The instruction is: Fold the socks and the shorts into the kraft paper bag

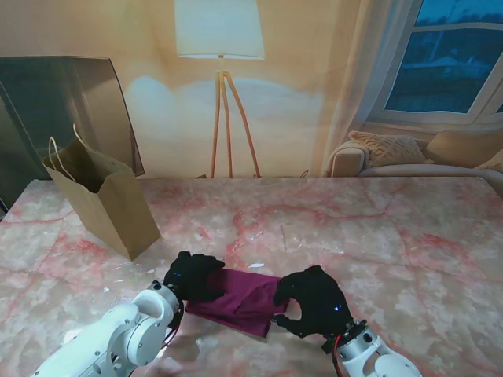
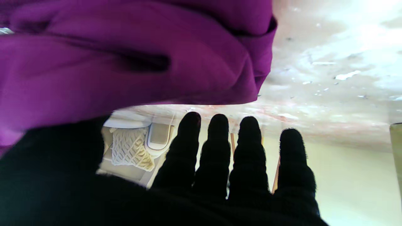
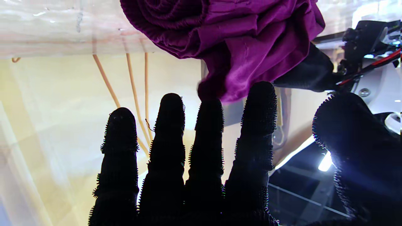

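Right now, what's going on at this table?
Both black-gloved hands are working a purple garment, apparently the shorts, lying bunched on the marble table. The left hand rests on its left end, the right hand on its right end. Whether either actually grips the cloth is unclear. The kraft paper bag stands open, farther from me on the left. No socks are visible.

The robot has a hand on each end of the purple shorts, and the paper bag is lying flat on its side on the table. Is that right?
Not quite. The paper bag is standing upright with its top open, off to the robot's left, as the stand view shows. The rest holds: the left hand and the right hand are each at one end of the purple shorts.
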`<action>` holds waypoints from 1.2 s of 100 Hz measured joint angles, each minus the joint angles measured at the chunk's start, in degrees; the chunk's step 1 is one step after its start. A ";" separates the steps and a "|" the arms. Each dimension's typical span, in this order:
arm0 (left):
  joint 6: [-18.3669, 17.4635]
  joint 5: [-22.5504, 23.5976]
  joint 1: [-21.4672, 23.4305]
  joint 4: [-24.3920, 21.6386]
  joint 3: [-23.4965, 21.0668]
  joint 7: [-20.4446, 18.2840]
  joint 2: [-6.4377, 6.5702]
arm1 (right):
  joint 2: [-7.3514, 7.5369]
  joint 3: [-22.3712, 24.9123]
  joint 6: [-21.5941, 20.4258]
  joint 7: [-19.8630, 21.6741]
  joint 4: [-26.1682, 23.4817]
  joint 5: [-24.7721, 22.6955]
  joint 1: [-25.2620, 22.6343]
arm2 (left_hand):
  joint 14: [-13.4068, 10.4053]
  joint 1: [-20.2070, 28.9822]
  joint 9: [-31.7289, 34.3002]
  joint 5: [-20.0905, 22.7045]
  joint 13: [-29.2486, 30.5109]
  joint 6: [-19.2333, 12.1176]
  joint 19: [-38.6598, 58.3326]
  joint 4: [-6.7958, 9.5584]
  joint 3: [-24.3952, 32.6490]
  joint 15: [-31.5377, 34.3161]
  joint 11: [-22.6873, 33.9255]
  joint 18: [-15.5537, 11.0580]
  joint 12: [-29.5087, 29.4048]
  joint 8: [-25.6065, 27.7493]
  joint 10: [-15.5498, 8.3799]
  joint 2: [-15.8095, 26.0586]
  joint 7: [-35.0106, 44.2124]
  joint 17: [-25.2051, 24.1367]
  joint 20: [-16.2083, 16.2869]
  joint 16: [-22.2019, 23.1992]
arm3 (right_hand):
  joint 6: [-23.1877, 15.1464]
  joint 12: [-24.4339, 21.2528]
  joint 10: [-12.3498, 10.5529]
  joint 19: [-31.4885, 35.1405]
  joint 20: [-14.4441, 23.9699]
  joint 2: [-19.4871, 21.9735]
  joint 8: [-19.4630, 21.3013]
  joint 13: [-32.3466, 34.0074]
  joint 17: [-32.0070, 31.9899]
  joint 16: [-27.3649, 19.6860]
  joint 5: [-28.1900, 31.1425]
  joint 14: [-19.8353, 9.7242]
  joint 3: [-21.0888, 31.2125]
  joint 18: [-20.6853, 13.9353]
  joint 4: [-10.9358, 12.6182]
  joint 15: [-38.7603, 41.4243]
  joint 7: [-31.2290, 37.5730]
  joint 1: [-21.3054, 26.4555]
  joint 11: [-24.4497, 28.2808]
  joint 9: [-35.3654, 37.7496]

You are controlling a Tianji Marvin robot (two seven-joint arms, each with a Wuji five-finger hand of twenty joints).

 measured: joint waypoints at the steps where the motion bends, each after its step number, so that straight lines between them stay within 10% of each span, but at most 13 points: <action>1: -0.11 0.10 0.28 -0.09 -0.23 0.11 -0.02 | 0.00 0.04 0.02 0.06 -0.02 0.00 -0.05 | 0.00 -0.01 0.00 0.00 0.00 0.02 -0.01 0.00 -0.62 0.00 0.00 0.00 -0.03 -0.01 0.00 0.29 -0.17 -0.01 0.00 -0.01 | 0.00 0.00 0.00 0.00 0.00 0.00 0.01 0.00 0.00 0.00 0.00 0.00 0.00 0.00 0.00 0.00 -0.17 0.00 0.00 0.00; 29: -5.19 5.62 9.22 -4.50 -7.45 4.92 0.02 | 0.01 1.02 1.39 2.75 -2.26 0.27 -2.02 | 0.04 -0.01 0.07 0.37 -0.48 -0.81 -0.62 0.66 -1.10 -0.04 0.43 0.05 0.15 0.70 0.00 0.41 -0.17 -0.19 -0.01 0.46 | 0.71 0.00 0.45 0.00 0.00 0.59 0.07 -0.03 -0.08 0.00 -1.45 0.00 0.00 0.10 0.00 -0.01 -1.37 0.00 -0.43 -0.57; 49: -10.88 7.20 12.76 -5.22 -9.70 12.15 0.14 | 0.00 0.97 1.59 3.40 -2.79 0.84 -2.44 | -0.08 1.04 8.97 7.56 6.65 -8.99 5.33 0.66 8.05 4.77 4.63 0.06 5.66 8.63 -2.18 -2.68 13.40 4.44 1.70 4.91 | 0.71 0.00 0.45 0.00 0.00 1.65 0.51 -0.72 -0.10 0.00 -1.44 0.01 -0.01 0.35 0.00 -0.61 -1.42 0.01 -0.46 -0.57; 63: -18.22 4.52 12.82 -4.72 -11.19 8.56 0.15 | 0.00 0.54 1.59 3.32 -2.37 1.09 -2.06 | -1.94 1.06 9.59 8.00 8.14 -10.40 5.08 0.66 8.62 4.34 4.31 -1.51 4.49 7.90 -3.40 -2.68 14.73 4.86 0.95 2.79 | 0.72 0.00 0.46 0.00 0.00 1.71 0.66 -0.72 -0.11 0.00 -1.45 0.01 -0.02 0.37 0.00 -0.61 -2.04 0.02 -0.47 -0.57; 72: -18.03 2.25 12.20 -4.50 -11.05 3.10 0.47 | -0.03 0.20 1.58 3.27 -1.90 1.42 -1.69 | -2.06 0.93 8.72 7.73 7.20 -10.11 3.63 0.66 8.14 2.18 2.92 -1.44 2.09 5.27 -3.40 -3.88 11.47 4.03 -0.23 0.33 | 0.72 0.00 0.46 0.00 0.00 1.74 0.68 -0.72 -0.11 0.00 -1.44 0.01 -0.02 0.38 0.00 -0.61 -2.04 0.02 -0.47 -0.57; 120: -14.11 3.87 1.01 5.42 -1.87 2.97 1.46 | -0.28 -0.75 1.33 3.07 -0.44 2.51 -0.57 | -4.09 -0.64 0.79 -1.37 2.30 -6.67 4.16 0.66 15.44 -1.73 1.27 -2.80 -0.59 -0.27 -4.10 -17.53 3.42 6.40 -1.38 -2.21 | 0.74 0.00 0.47 -0.01 0.00 1.78 0.73 -0.72 -0.11 0.00 -1.45 0.02 -1.30 0.59 1.63 -0.61 -2.06 0.04 -0.47 -0.57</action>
